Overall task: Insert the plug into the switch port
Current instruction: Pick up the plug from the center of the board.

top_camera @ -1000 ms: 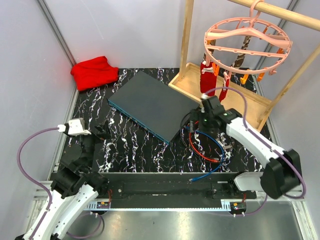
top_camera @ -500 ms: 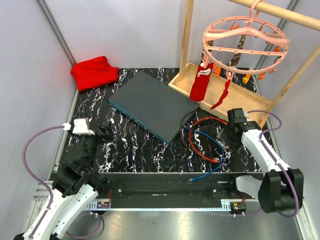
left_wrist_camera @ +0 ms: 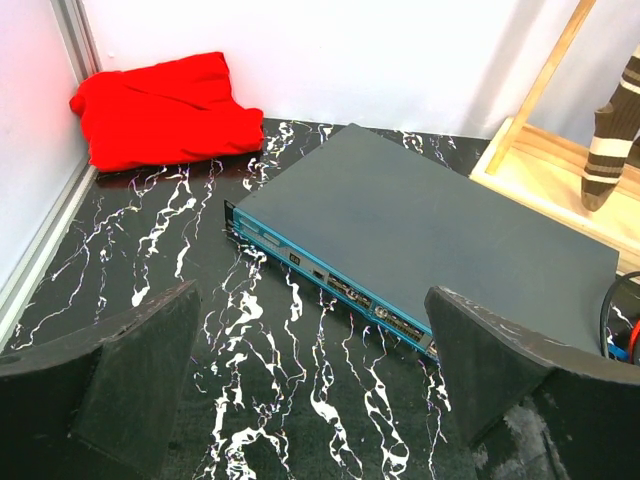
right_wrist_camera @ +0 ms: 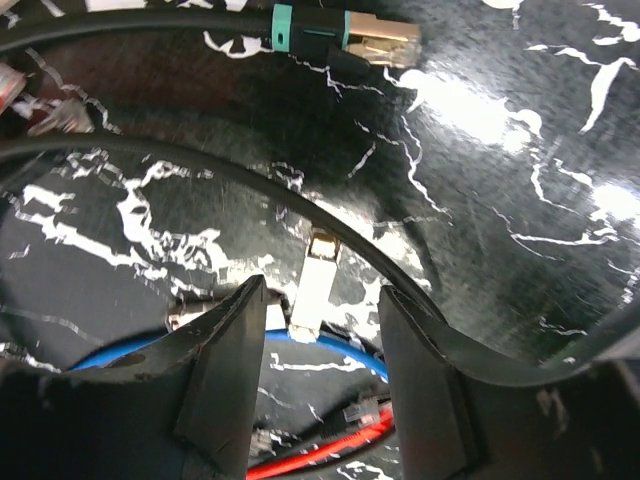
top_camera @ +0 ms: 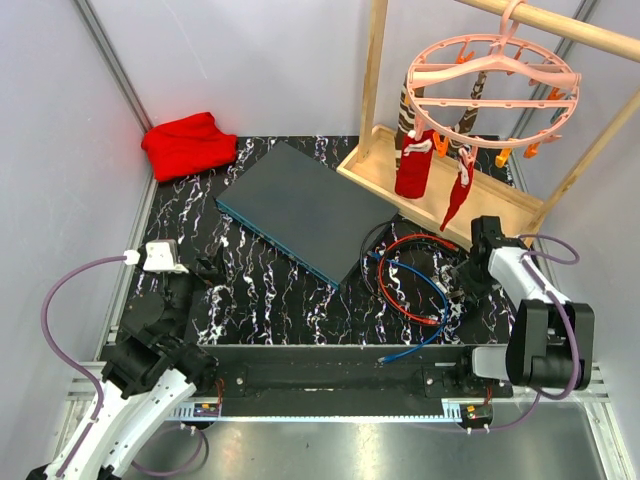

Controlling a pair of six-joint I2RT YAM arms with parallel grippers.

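Between the part-closed fingers of the right hand [right_wrist_camera: 320, 300], a pale plug [right_wrist_camera: 318, 272] lies ungripped on the surface [right_wrist_camera: 520, 200], well apart from the switch [top_camera: 300, 205]. The plug should be centred and squared before closing. The left hand [left_wrist_camera: 310, 385] is spread wide, empty. Counted: one switch, one blue cable [right_wrist_camera: 340, 355], one red cable [right_wrist_camera: 300, 455], and a second metal-tipped plug [right_wrist_camera: 380, 38].

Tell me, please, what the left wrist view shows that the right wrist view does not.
Only the left wrist: the switch, a red cloth, the wooden tray and a striped sock. Only the right wrist: a metal-tipped plug lying between the open fingers of the right end effector, and a teal-collared plug. Both: the marbled tabletop and a red cable.
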